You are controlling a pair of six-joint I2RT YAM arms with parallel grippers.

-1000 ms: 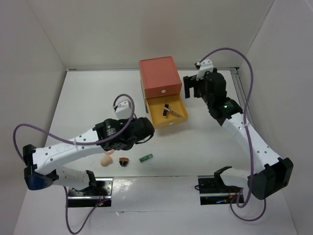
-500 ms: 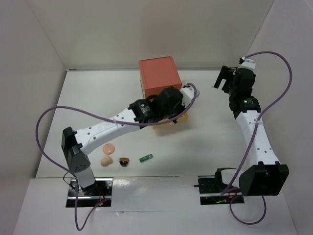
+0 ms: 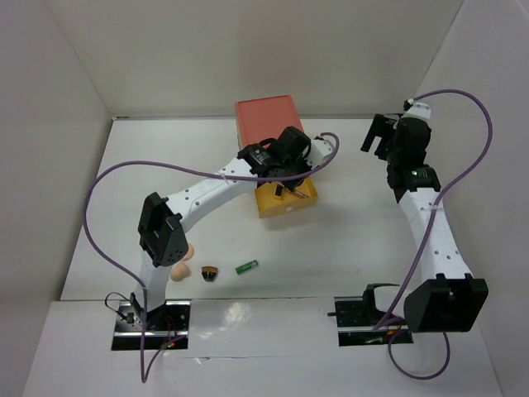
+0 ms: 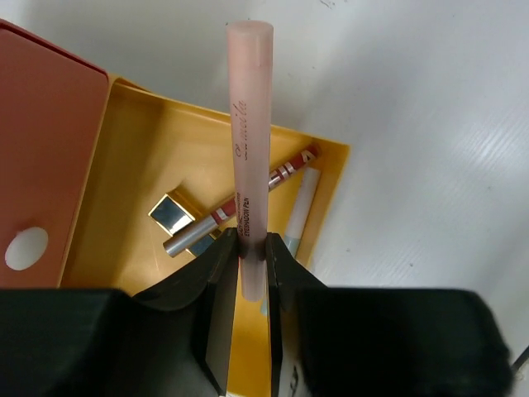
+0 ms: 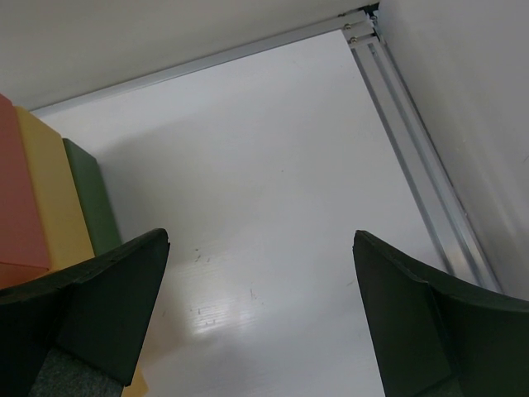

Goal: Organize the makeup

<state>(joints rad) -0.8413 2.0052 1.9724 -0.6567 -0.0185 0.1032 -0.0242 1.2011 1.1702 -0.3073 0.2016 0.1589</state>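
Over yellow drawer point(image 4: 124, 165), left claw point(image 4: 250, 248) pushed farther, clamping pink stick point(image 4: 250, 124), right claw point(image 5: 260, 240) wide

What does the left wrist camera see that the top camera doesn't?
Only the left wrist view shows the pale pink stick pinched in the left gripper. It also makes out what lies in the drawer: a red-lettered stick, a white stick and a gold-capped tube. Only the top view shows the right gripper, open at the far right, plus a peach sponge, a small dark compact and a green tube on the table near the arm bases. Both show the open yellow drawer and the orange box.
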